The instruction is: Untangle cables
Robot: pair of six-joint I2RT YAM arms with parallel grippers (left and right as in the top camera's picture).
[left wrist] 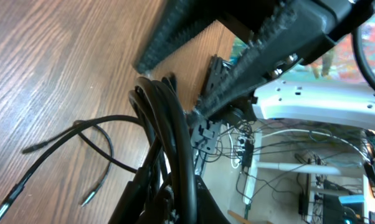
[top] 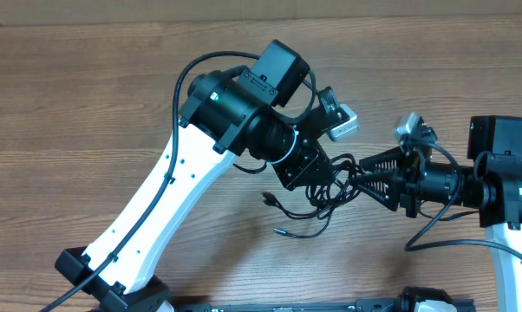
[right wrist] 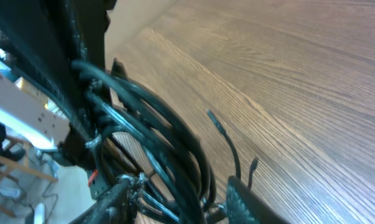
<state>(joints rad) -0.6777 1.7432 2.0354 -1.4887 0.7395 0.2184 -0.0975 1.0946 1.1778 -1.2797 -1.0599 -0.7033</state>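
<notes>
No readable text, labels, brand marks or numbers in any view. Nothing legible on the white arm link (top: 170, 186), the cables (top: 322, 196) or the wood counter (top: 88, 104). The background clutter (left wrist: 312, 168) in the left wrist view is too blurred to read.
</notes>
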